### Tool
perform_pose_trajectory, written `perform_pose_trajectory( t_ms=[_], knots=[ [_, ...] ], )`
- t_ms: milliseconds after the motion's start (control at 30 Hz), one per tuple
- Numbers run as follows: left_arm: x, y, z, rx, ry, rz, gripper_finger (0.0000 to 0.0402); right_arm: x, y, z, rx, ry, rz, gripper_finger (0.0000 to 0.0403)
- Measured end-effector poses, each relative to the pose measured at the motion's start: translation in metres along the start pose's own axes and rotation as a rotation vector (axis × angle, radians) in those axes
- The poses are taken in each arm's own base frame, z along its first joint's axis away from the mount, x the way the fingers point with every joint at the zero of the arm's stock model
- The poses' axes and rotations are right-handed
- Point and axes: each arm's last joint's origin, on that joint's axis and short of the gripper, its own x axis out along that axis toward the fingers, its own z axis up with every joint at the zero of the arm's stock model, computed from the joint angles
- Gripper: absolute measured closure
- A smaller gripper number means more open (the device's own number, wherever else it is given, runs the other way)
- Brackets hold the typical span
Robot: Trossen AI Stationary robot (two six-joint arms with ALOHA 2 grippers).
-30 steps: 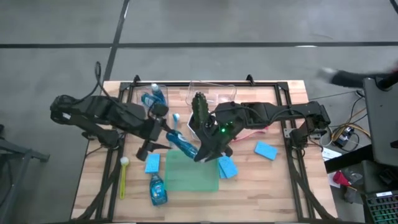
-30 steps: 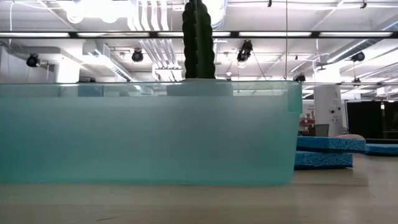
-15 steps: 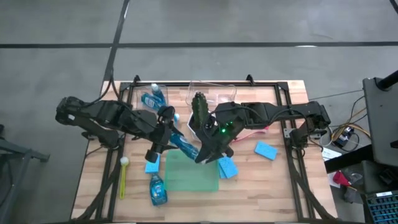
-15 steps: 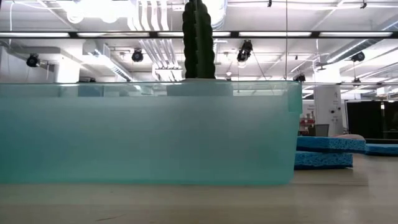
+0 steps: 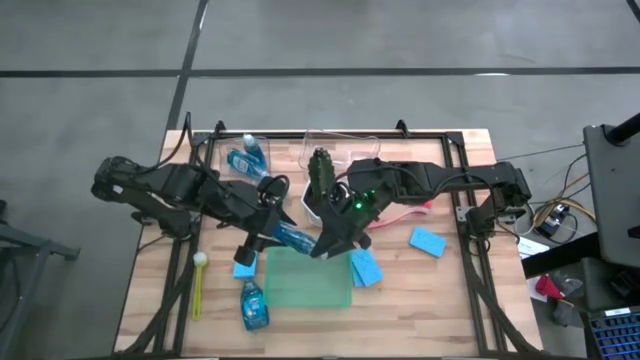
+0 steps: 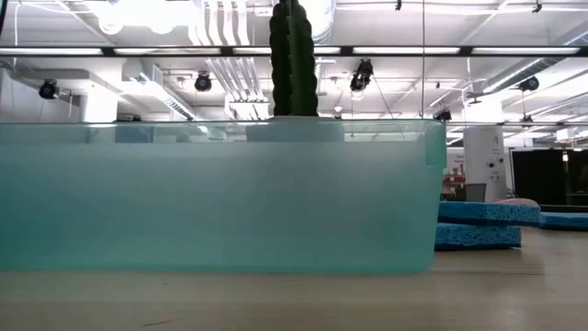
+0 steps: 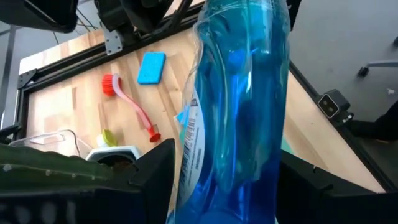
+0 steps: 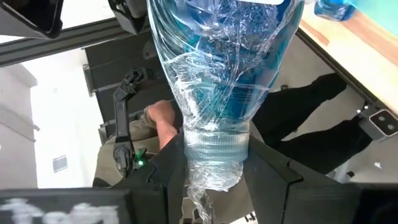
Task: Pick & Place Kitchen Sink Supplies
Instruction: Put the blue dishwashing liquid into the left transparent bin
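Soap bottle [image 5: 295,238] aloft above wooden table [image 5: 440,300], at green mat's [image 5: 308,280] far edge, spanning both claws. Right gripper [image 5: 325,247] clamps neck end. Left gripper [image 5: 268,228] fingers straddle body, wide; contact unclear. Farther back: cactus [image 5: 321,172], second bottle [image 5: 246,156].
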Motion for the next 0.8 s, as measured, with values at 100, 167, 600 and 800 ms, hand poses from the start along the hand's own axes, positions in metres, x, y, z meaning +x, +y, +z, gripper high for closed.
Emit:
perform_pose_trajectory(
  t_ms=[100, 167, 600, 800],
  knots=[
    [-0.002, 0.0, 0.0, -0.032, -0.004, -0.007, 0.0203, -0.001, 0.0, 0.001, -0.034, -0.004, 0.001, 0.0271],
    [-0.004, -0.001, 0.0, -0.047, -0.01, -0.014, 0.0224, -0.001, 0.001, 0.001, -0.056, -0.011, 0.006, 0.0263],
    [-0.048, 0.001, -0.003, -0.186, -0.144, -0.026, 0.025, -0.009, 0.031, -0.005, -0.418, -0.04, 0.285, 0.0184],
    [-0.095, 0.003, -0.006, -0.295, -0.334, -0.037, 0.0252, -0.022, 0.045, -0.013, -0.59, -0.068, 0.392, 0.0169]
  ],
)
